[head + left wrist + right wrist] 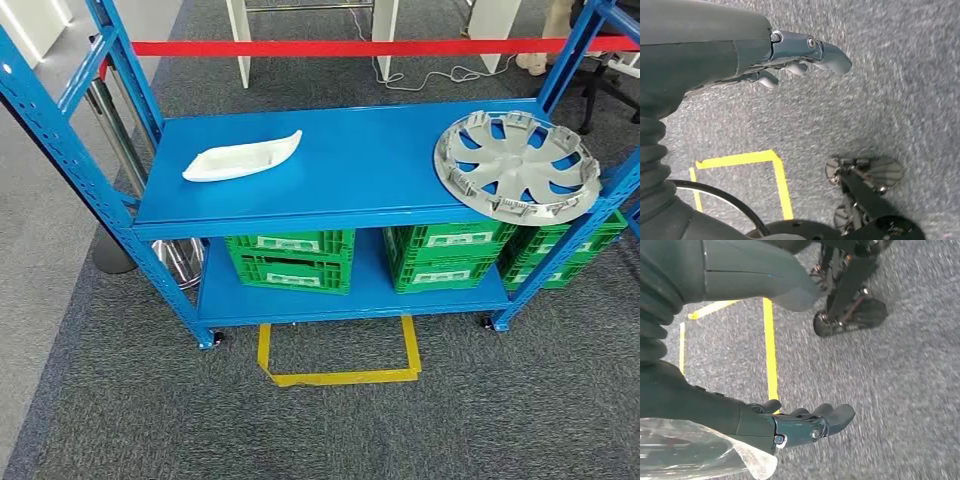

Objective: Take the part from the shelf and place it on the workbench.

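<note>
From the head view, the white boat-shaped part [241, 158] lies toward the left end of the blue shelf [355, 170], its long axis running along the shelf and rising slightly to the right. A silver wheel cover [518, 165] overhangs the right end, green crates [293, 260] sit below. The part lies left of centre, so I'd judge the left arm nearer.

At the left wrist, the left hand [791, 60] hangs over grey carpet, fingers extended and loosely apart, holding nothing.

At the right wrist, the right hand [798, 422] hangs likewise, empty, near yellow floor tape [770, 345]; blur softens detail.
</note>
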Action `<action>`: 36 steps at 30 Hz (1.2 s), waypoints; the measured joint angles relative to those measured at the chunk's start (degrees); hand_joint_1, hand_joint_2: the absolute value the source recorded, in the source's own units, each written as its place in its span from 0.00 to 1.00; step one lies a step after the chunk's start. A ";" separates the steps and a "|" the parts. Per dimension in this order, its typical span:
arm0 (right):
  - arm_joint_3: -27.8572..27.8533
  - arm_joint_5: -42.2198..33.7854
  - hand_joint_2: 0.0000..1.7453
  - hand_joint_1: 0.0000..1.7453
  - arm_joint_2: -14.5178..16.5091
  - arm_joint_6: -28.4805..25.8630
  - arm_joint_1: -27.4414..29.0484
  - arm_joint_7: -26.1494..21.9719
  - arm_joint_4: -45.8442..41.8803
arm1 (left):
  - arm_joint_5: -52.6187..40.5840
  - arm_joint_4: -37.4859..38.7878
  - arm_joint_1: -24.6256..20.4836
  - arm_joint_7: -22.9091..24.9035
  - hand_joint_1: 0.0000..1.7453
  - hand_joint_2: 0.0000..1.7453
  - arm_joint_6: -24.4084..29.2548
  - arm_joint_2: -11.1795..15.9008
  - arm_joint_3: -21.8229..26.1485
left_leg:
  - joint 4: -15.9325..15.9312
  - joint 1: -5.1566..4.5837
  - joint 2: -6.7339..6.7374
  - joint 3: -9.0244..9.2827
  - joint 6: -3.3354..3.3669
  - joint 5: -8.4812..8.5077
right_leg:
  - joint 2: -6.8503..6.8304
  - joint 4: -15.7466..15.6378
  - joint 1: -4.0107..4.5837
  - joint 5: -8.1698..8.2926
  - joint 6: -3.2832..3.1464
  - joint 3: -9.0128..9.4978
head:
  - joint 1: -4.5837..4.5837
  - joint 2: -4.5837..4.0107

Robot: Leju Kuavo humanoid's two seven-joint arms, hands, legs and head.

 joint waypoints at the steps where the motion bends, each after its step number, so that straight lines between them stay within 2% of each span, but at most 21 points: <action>1: -0.48 0.48 1.00 0.00 0.07 -0.14 -0.08 -0.12 0.04 | -0.38 0.05 -0.09 -0.18 0.00 1.00 0.24 -0.09 0.43 | 0.00 0.00 0.00 0.00 0.00 0.00 | 0.00 0.00 0.00 0.00 0.00 0.00 | 0.00 0.00; 6: -5.53 4.89 1.00 0.00 0.83 -1.51 -0.91 -1.38 0.58 | -4.19 0.72 -0.96 -2.06 0.00 1.00 2.65 -1.06 5.04 | 0.01 0.00 0.00 0.02 0.00 0.00 | 0.00 0.00 0.00 0.00 0.00 -0.03 | 0.01 0.00; 9: -8.86 7.72 1.00 0.00 1.36 -2.39 -1.46 -2.22 0.99 | -6.71 1.17 -1.52 -3.31 0.00 0.25 4.23 -1.72 8.12 | 0.02 0.00 0.00 0.03 0.00 0.00 | 0.00 0.00 0.00 0.00 0.00 -0.05 | 0.01 0.00; 10: -10.01 8.67 0.75 0.00 1.54 -2.67 -1.64 -2.52 1.14 | -7.54 1.33 -1.71 -3.74 0.00 0.00 4.76 -1.96 9.17 | 0.02 0.00 0.00 0.03 0.00 0.00 | 0.00 0.00 0.00 0.00 0.00 -0.05 | 0.01 0.00; 13: -13.67 11.72 0.00 0.00 2.11 -3.60 -2.22 -3.68 1.59 | -10.15 1.86 -2.30 -5.11 0.00 0.00 6.41 -2.68 12.45 | 0.02 0.00 0.00 0.03 0.00 0.00 | 0.00 0.00 0.00 0.00 0.00 -0.05 | 0.02 0.00; 24: -25.96 21.09 0.00 0.00 3.82 -6.79 -4.55 -10.88 2.40 | -19.76 3.68 -4.39 -10.26 0.00 0.00 12.20 -5.13 24.19 | 0.04 0.00 0.00 0.03 0.00 0.00 | 0.00 0.00 0.00 0.00 0.00 -0.05 | 0.01 0.00; 33: -29.63 22.81 0.00 0.00 5.57 -9.53 -5.31 -19.53 -4.96 | -28.50 5.31 -6.36 -15.00 0.00 0.00 16.51 -6.90 34.40 | 0.08 0.00 0.00 0.03 0.00 0.00 | 0.00 0.00 -0.01 0.01 0.01 -0.05 | 0.01 0.00; 36: -29.98 22.92 0.75 0.00 6.21 -10.26 -5.17 -21.88 -9.01 | -31.06 5.78 -6.94 -16.42 0.00 0.00 17.59 -7.40 37.32 | 0.08 0.00 0.00 0.03 0.00 0.00 | 0.00 0.00 -0.01 0.01 0.01 -0.05 | 0.01 0.00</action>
